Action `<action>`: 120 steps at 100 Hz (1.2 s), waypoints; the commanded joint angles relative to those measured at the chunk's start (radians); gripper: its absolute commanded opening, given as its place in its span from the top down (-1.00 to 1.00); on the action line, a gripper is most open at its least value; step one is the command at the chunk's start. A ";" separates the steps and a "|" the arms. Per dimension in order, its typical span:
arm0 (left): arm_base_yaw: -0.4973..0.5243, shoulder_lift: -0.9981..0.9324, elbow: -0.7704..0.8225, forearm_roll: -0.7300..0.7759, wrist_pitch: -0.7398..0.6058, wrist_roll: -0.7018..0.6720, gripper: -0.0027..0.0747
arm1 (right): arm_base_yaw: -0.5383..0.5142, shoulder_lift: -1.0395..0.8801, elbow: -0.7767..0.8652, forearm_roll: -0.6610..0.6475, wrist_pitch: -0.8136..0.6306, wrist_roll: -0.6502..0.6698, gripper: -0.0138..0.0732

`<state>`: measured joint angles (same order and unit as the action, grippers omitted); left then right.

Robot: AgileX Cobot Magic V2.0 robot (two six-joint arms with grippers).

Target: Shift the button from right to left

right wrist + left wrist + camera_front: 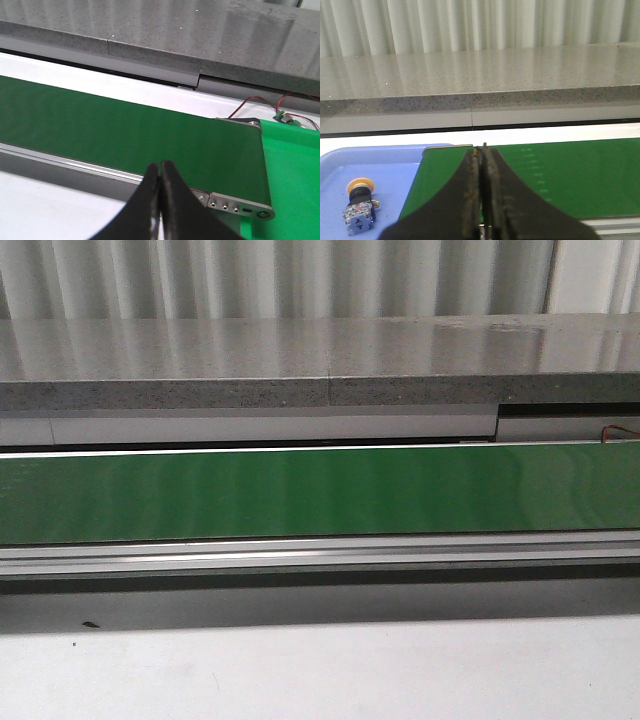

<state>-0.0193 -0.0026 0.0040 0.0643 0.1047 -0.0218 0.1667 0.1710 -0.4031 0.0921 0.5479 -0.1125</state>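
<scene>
Button (pixel 359 206) is sitting in the blue tray (pixel 395 165), which only the left wrist camera picks up. It's lying on its side on the tray floor, yellow mushroom cap (pixel 360 185) pointing toward the far wall, black collar behind it, then the blue-and-clear contact block (pixel 358 219) closest to the camera. Nothing is touching it, and it rests a bit away from the tray's edge where the tray meets the end of the green conveyor belt (pixel 560 180).

Left gripper (pixel 483 150) hangs over that end of the belt, its two black fingers (pixel 470 200) pressed flat together with nothing between them. The button sits off to the side of it, clearly apart.

Right gripper (pixel 161 165) looks the same: fingers (pixel 172 200) closed against each other, empty, hovering over the near aluminium rail (pixel 100 172) of the belt. Past the belt's end roller on this side there's a bright green tray (pixel 292 170), and some red and black wires (pixel 260 102) run to a tiny circuit board (pixel 281 117) at its far edge.

Front camera shows just the long green belt running across, its silver frame (pixel 320 552) below, the white tabletop (pixel 320 670) nearest, and a grey speckled counter (pixel 300 360) behind with a pale corrugated wall (pixel 280 280) past that. Neither arm nor the button shows up in that view.
</scene>
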 commanded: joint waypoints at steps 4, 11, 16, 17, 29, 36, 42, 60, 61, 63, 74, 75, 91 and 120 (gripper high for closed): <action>0.001 -0.034 0.038 -0.010 -0.079 -0.007 0.98 | 0.000 0.011 -0.026 -0.004 -0.073 -0.005 0.84; 0.001 -0.034 0.038 -0.010 -0.079 -0.007 0.98 | 0.000 0.011 -0.026 -0.004 -0.073 -0.005 0.84; 0.001 -0.034 0.038 -0.010 -0.079 -0.007 0.98 | 0.000 0.011 -0.026 -0.004 -0.073 -0.005 0.84; 0.001 -0.034 0.038 -0.010 -0.079 -0.007 0.98 | 0.000 0.011 -0.026 -0.004 -0.073 -0.005 0.84; 0.001 -0.034 0.038 -0.010 -0.079 -0.007 0.98 | 0.000 0.011 -0.026 -0.004 -0.073 -0.005 0.84; 0.001 -0.034 0.038 -0.010 -0.079 -0.007 0.98 | -0.001 0.011 -0.026 -0.004 -0.076 -0.005 0.84; 0.001 -0.034 0.038 -0.010 -0.079 -0.007 0.98 | -0.001 0.011 -0.026 -0.005 -0.077 -0.005 0.84; 0.001 -0.034 0.038 -0.010 -0.079 -0.007 0.98 | -0.012 0.011 0.011 -0.057 -0.185 0.029 0.84; 0.001 -0.034 0.038 -0.010 -0.079 -0.007 0.98 | -0.014 0.011 0.015 -0.058 -0.201 0.040 0.84; 0.001 -0.034 0.038 -0.010 -0.079 -0.007 0.99 | -0.023 0.011 0.031 -0.064 -0.225 0.056 0.84; 0.001 -0.034 0.038 -0.010 -0.079 -0.007 0.98 | -0.072 0.011 0.100 -0.120 -0.342 0.143 0.84; 0.001 -0.034 0.038 -0.010 -0.079 -0.007 0.98 | -0.076 0.011 0.104 -0.124 -0.356 0.153 0.84; 0.001 -0.034 0.038 -0.010 -0.079 -0.007 0.98 | -0.164 -0.017 0.221 -0.161 -0.502 0.202 0.84; 0.001 -0.034 0.038 -0.010 -0.079 -0.007 0.98 | -0.202 -0.194 0.412 -0.162 -0.600 0.202 0.84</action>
<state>-0.0193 -0.0026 0.0040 0.0643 0.1047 -0.0218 -0.0308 0.0334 -0.0047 -0.0559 0.0231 0.0888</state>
